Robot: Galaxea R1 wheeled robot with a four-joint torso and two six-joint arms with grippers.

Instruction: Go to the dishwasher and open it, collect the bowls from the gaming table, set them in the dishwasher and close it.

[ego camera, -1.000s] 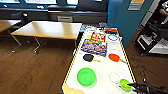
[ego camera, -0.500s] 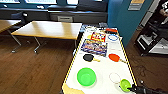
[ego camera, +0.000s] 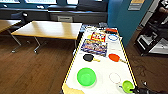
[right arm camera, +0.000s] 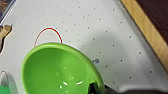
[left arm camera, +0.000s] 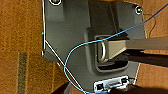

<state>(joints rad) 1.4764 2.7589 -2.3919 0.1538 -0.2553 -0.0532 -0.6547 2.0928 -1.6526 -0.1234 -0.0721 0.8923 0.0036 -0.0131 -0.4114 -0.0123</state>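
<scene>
Glossily smooth, the small lime bowl (ego camera: 127,86) is held lower right above the speckled white gaming table (ego camera: 105,62); right gripper (ego camera: 140,90) pinches its rim.

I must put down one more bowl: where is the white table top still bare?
Bare: between the large green bowl and the small green bowl, around the red ring. Crowded: the far end, with game boxes and paddles.

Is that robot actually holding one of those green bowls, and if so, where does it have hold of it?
Probably yes: the right gripper seems to grip the smaller green bowl at its rim. The fingers are hard to make out.
</scene>
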